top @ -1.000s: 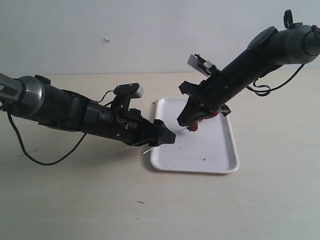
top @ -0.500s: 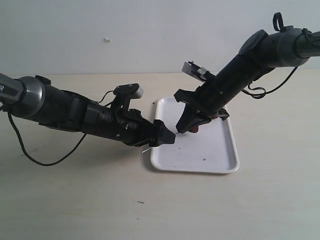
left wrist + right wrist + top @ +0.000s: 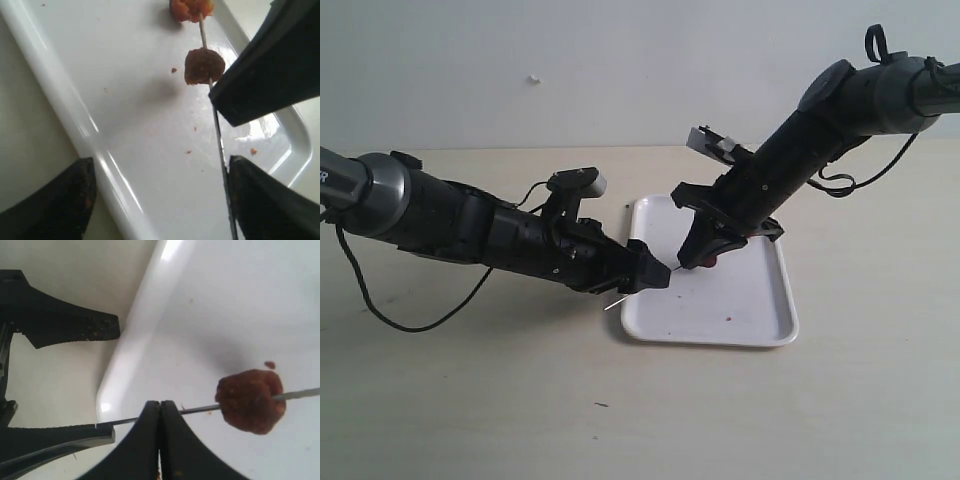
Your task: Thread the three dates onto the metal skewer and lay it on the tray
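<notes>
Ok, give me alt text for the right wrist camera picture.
The right gripper, shut, pinches a metal skewer with one date threaded on it, above a white tray. The open left gripper straddles the skewer's other end.

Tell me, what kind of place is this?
Probably a robot lab, not a kitchen: two black arms work over a pale table by a plain wall, with a tray and dates on a skewer.
</notes>
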Controlling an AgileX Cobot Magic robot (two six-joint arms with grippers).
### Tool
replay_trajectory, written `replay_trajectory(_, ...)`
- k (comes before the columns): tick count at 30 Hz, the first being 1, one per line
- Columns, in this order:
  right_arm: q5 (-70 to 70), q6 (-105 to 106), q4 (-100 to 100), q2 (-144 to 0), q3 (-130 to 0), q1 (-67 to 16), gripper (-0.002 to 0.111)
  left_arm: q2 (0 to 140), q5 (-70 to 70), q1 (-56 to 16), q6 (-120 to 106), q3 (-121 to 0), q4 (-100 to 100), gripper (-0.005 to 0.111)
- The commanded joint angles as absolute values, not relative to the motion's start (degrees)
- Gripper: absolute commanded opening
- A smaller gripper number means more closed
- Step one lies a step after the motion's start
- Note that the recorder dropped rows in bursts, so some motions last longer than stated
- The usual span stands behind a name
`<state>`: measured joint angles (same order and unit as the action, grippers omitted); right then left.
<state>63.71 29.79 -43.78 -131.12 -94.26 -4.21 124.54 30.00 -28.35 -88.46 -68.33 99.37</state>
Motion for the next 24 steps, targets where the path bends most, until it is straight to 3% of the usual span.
replay_trajectory(1, 63.3, 29.8, -43.7, -132.1, -94.0, -4.4, 0.0, 124.6, 30.8, -28.7, -88.2, -68.6, 99.9, 0.071)
replay_trajectory(13, 64.0, 30.3, -47.4, -128.2, -94.0, -4.2, 0.0, 124.3, 31.2, -27.2, -88.1, -68.6, 99.9, 0.069)
replay_trajectory(16, 63.5, 30.3, -46.1, -124.0, -94.0, -4.2, 0.0, 123.4, 32.4, -25.3, -87.6, -68.6, 99.9, 0.054)
replay_trajectory(22, 63.0, 30.3, -42.2, -117.1, -94.0, -4.2, 0.0, 119.8, 40.1, -21.6, -84.7, -68.6, 92.8, 0.0)
replay_trajectory(24, 63.2, 30.1, -41.1, -115.4, -94.0, -4.2, 0.0, 118.1, 41.2, -20.5, -83.3, -68.6, 89.7, 0.0)
